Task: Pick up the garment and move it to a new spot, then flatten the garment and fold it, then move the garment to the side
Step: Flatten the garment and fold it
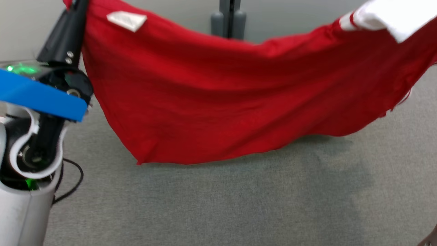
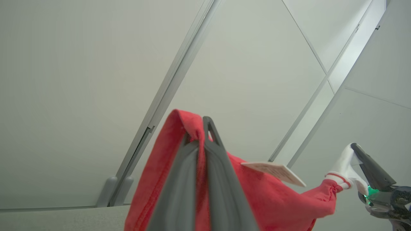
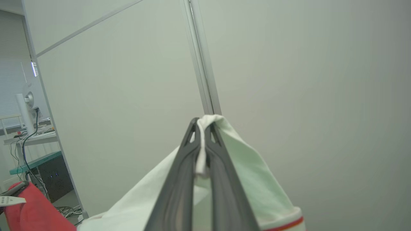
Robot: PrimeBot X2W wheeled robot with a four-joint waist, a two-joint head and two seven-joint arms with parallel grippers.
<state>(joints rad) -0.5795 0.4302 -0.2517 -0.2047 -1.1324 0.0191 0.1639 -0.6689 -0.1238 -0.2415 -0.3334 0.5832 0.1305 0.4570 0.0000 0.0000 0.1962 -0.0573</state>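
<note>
Here, at the left, our left end effector (image 2: 204, 134) is clamped shut on a red corner of the garment (image 1: 218, 102). A white label (image 1: 127, 19) sticks out just beside that grip. The garment hangs in the air between our two arms, sagging in the middle above the grey surface (image 1: 239, 205). At the right, our right end effector (image 3: 202, 134) is closed on a pinch of the white sleeve (image 1: 392, 17).

We judge the cloth light, soft and limp. It will droop wherever it is unsupported, so corners, hems or seams are the places to hold it.

In the head view the top edge cuts off our left fingertips and the sleeve is blurred. We cannot tell whether the lowest red corner touches the surface, nor make out the neckline.
</note>
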